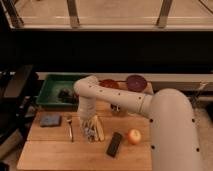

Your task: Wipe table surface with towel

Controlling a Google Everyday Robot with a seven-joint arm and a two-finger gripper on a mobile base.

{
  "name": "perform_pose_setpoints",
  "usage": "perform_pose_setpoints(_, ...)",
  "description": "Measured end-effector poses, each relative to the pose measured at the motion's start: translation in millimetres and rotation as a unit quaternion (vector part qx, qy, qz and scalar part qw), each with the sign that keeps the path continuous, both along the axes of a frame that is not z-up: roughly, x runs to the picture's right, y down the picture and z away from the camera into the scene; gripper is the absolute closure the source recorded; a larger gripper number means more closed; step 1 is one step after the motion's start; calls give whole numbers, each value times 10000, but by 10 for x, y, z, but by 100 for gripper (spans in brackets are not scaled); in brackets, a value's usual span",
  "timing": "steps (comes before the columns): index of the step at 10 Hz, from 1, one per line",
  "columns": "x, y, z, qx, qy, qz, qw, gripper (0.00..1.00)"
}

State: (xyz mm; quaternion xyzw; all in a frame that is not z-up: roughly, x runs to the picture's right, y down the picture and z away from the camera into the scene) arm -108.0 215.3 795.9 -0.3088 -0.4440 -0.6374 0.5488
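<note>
The towel (50,120) is a small blue-grey folded cloth lying flat on the left part of the wooden table (55,152). My gripper (90,131) points down at the table near its middle, to the right of the towel and well apart from it. It stands between a metal utensil (70,129) on its left and a pale yellow banana-like item (99,130) on its right. The white arm (115,97) reaches in from the right and hides part of the table's back.
A green tray (50,92) with a dark item stands at the back left. A red bowl (109,84) and a purple bowl (136,81) sit at the back. A black remote-like bar (115,143) and an apple (133,136) lie front right.
</note>
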Motion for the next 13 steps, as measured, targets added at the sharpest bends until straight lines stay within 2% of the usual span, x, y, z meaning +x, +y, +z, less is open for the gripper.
perform_pose_setpoints(2,-154,31,66,-41,-126,-94,9999,92)
perform_pose_setpoints(4,-204,192,66,-115,-217,-111,9996,92)
perform_pose_setpoints(7,-45,470,-104,-224,-127,59,9997,92)
perform_pose_setpoints(9,198,585,-253,-235,53,173,9996,92)
perform_pose_setpoints(11,440,502,-359,-138,280,237,9992,92)
perform_pose_setpoints(13,488,290,-309,-20,441,223,9988,92)
